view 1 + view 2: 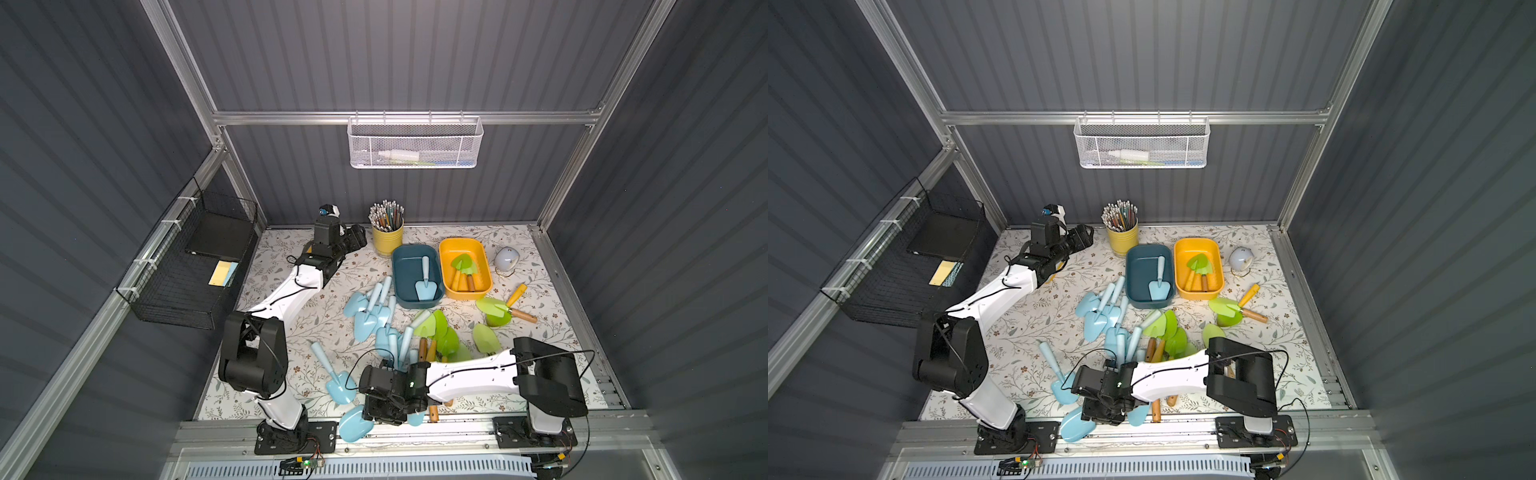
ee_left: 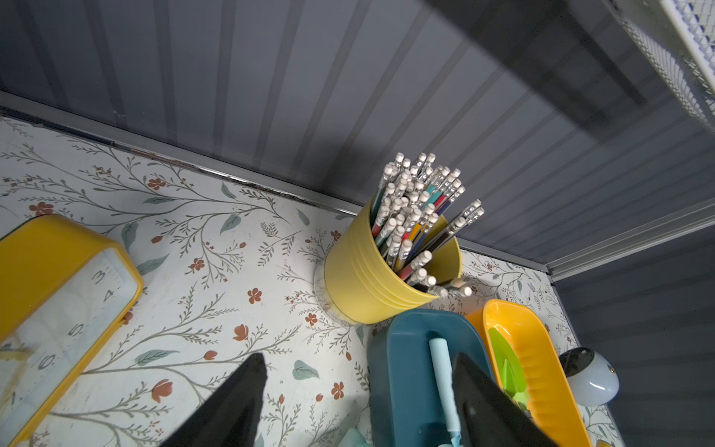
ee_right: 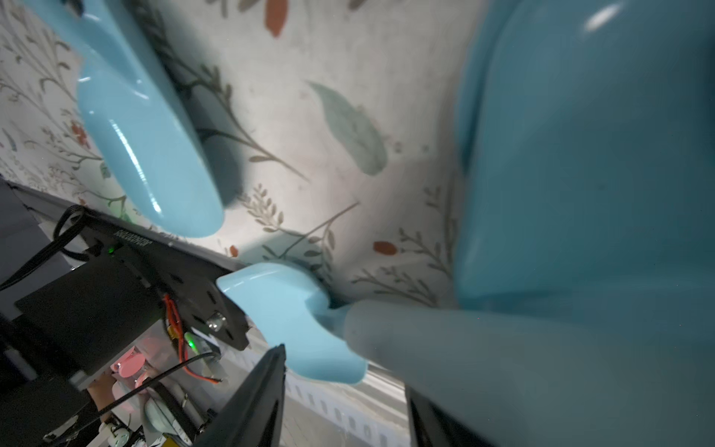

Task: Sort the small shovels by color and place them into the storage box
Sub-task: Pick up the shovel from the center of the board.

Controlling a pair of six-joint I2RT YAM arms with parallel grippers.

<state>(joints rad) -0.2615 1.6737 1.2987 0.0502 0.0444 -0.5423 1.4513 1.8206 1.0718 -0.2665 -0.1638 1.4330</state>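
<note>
One blue shovel (image 3: 290, 329), mid-pickup, sits in the half-closed right gripper (image 3: 344, 371); left gripper (image 2: 360, 360) gapes empty. Next: lift it over to the blue box (image 1: 409, 266).

The table (image 1: 303, 332) has open room on its left side, between the left arm (image 1: 286, 299) and the blue shovels (image 1: 374, 316), and a smaller bare spot by the right wall (image 1: 644, 249). The middle is crowded with blue and green shovels (image 1: 440, 332), and the right arm (image 1: 469, 370) lies across the front. At the back, the pencil cup (image 1: 387, 239), blue box (image 1: 407, 270) and yellow box (image 1: 482, 266) stand close together.
</note>
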